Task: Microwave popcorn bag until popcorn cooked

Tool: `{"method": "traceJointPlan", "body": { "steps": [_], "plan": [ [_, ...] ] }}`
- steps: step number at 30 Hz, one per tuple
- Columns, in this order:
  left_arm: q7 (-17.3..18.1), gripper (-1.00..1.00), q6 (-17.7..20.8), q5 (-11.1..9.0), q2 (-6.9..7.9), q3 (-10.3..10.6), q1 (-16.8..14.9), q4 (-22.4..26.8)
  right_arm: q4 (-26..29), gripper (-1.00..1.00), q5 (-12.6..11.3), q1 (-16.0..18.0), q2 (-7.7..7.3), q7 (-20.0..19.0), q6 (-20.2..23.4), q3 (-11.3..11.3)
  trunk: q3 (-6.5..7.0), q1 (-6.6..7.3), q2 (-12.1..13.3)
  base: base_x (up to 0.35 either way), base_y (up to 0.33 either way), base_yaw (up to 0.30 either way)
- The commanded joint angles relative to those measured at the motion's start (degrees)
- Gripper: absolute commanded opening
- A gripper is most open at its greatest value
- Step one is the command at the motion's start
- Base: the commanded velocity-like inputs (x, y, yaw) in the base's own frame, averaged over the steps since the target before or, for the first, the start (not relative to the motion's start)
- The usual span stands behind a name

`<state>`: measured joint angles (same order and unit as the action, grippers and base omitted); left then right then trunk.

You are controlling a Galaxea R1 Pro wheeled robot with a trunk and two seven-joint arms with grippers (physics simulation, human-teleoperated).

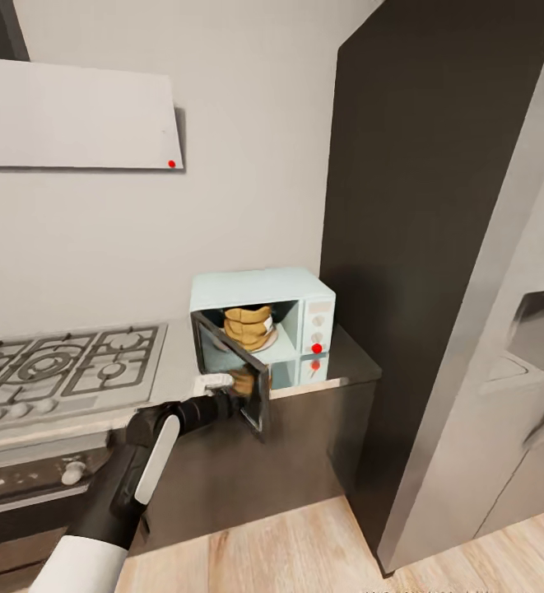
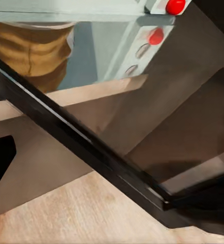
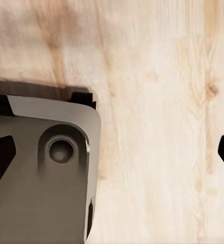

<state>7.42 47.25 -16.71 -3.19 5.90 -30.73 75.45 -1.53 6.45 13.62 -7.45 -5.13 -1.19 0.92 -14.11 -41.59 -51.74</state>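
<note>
Popcorn bag [image 1: 249, 326] already upright inside microwave [image 1: 262, 327], door [image 1: 233, 369] swung out over countertop [image 1: 352, 356] edge. Left gripper [image 1: 229, 404] at door's outer face, jaws hidden, grip impossible to judge. Door's free edge between gripper and cavity, bag beyond; left arm nearer. Right gripper spread wide above floor.

One microwave [image 1: 262, 328] stands on the surface [image 1: 355, 362], with one popcorn bag [image 1: 248, 325] inside, two white knobs and one red light [image 1: 317, 348]. One gas hob [image 1: 62, 364] lies left, carrying five burners. One robot arm [image 1: 144, 465] shows.
</note>
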Motion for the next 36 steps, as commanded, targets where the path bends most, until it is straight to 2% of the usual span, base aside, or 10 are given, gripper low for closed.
{"method": "traceJointPlan", "body": {
  "steps": [1,5,10,18,29,33,36],
  "plan": [
    [0.31,1.0,0.29,0.01,-0.24,0.0,-0.03,0.05,-0.15,1.0,0.58,0.09,-0.02,-0.07,-0.12,0.14,-0.03,-0.01,-0.06,0.0,0.0,-0.208],
    [-1.36,1.0,0.29,0.01,-1.5,0.15,-0.03,0.05,-0.16,1.0,0.58,0.09,-0.02,-0.06,-0.17,0.14,0.16,-0.01,-0.06,0.0,0.0,-0.216],
    [-2.99,1.0,0.29,0.01,-2.22,0.18,-0.03,0.38,-0.15,1.0,0.54,0.1,-0.02,0.01,-0.21,0.17,0.39,-0.01,-0.06,0.0,0.0,-0.237],
    [-5.71,1.0,0.29,-0.05,-2.25,0.08,-0.03,1.27,-0.14,1.0,0.49,0.09,-0.02,0.0,-0.21,0.16,0.77,-0.01,-0.06,0.194,0.0,-0.24],
    [-6.2,1.0,0.29,0.09,-2.11,0.06,-0.03,1.56,-0.14,1.0,0.49,0.1,-0.07,-0.01,-0.21,0.22,1.29,-0.01,-0.06,0.267,0.0,-0.232],
    [-10.09,1.0,0.43,0.04,-1.96,0.15,-0.03,3.48,-0.14,1.0,0.49,0.1,-0.1,-0.02,-0.21,0.22,1.47,-0.01,-0.06,0.221,0.0,-0.212],
    [-10.98,1.0,0.47,0.01,-1.91,0.16,-0.03,3.71,-0.14,1.0,0.49,0.1,-0.1,0.01,-0.21,0.22,1.62,-0.01,-0.06,0.21,0.0,-0.203]
  ]
}}
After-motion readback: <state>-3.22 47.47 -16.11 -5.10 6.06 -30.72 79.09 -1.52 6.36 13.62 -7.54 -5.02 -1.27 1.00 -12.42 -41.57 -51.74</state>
